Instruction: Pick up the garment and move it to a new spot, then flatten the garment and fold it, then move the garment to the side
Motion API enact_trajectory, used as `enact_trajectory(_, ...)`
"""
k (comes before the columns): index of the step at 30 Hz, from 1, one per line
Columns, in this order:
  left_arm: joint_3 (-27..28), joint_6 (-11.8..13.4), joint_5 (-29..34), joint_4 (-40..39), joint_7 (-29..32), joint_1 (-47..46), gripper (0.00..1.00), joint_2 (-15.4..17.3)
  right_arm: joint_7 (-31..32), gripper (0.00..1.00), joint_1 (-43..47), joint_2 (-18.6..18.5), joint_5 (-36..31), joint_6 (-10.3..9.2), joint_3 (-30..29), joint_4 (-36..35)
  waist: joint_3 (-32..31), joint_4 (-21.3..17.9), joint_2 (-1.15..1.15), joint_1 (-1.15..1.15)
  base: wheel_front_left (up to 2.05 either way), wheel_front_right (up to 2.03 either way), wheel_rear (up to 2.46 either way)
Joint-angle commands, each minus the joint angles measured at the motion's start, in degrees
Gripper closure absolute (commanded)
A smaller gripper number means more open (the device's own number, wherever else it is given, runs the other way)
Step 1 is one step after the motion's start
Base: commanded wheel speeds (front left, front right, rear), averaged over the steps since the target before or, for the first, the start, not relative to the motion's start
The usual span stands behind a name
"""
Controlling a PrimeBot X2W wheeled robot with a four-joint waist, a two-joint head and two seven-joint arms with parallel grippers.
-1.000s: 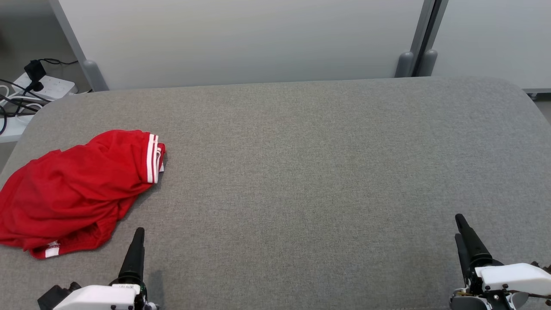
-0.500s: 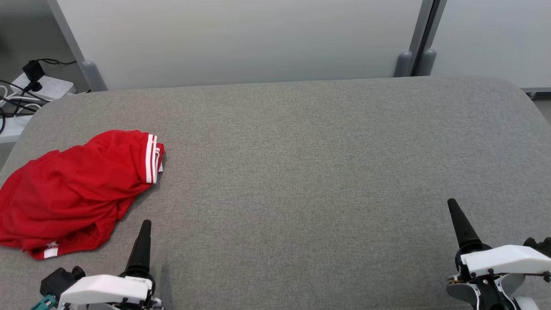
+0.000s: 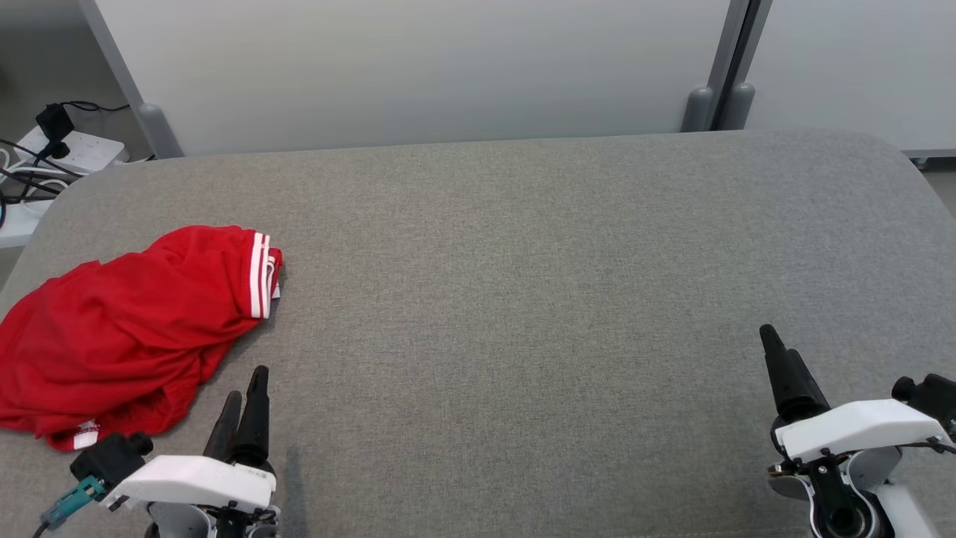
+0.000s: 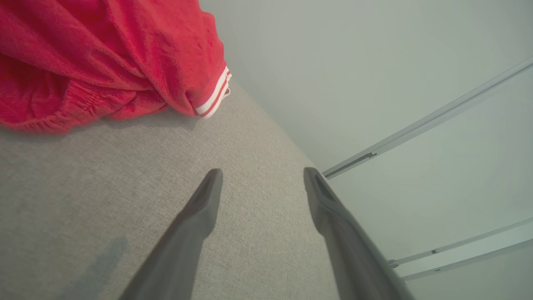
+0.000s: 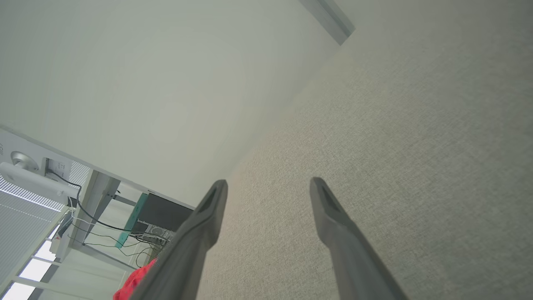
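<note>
Lying crumpled on grey table, red garment.

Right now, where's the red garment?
In the head view the red garment lies crumpled at the left edge of the grey fabric surface, just ahead and left of the open left gripper, not touching it.

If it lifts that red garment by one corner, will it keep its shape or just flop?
Probably flop: the red garment lies crumpled in soft folds, so it should drape and hang. It looks thin, so it is likely light. On the grey fabric surface, a push would probably bunch it rather than slide it.
</note>
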Motion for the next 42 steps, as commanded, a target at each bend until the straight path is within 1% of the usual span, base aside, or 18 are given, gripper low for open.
enact_trajectory(1, 0.7, 0.0, 2.0, -1.0, -0.7, -4.1, 0.0, 0.9, -1.2, 0.0, -3.0, -1.1, -1.8, 0.28, 0.8, -0.6, 0.0, 0.0, 0.0, -0.01, 0.0, 0.0, 0.0)
enact_trajectory(13, 0.9, 0.3, 13.4, 0.8, -2.7, -6.1, 0.0, 1.3, -3.2, 0.0, -5.7, -1.6, -10.5, 0.31, 2.0, 1.4, 0.3, -0.1, 0.0, -0.01, 0.0, 0.0, 0.0)
enact_trajectory(20, 0.9, 1.0, 19.6, 1.4, -3.9, -7.2, 0.0, 1.6, -4.4, 0.0, -7.3, -1.8, -15.7, 0.32, 2.1, 2.5, 0.3, -0.2, 0.0, -0.01, 0.0, 0.0, 0.0)
enact_trajectory(27, 1.6, 1.7, 23.9, 1.9, -4.9, -7.9, 0.0, 1.6, -5.4, 0.0, -8.5, -1.9, -20.1, 0.34, 2.2, 3.2, 0.4, -0.4, 0.0, -0.01, 0.0, 0.0, 0.0)
enact_trajectory(42, 1.9, 2.1, 35.5, 1.5, -7.4, -9.7, 0.0, 1.9, -7.9, 0.0, -11.3, -2.1, -30.8, 0.38, 2.3, 5.1, 0.9, -0.6, 0.0, -0.01, 0.0, 0.0, 0.0)
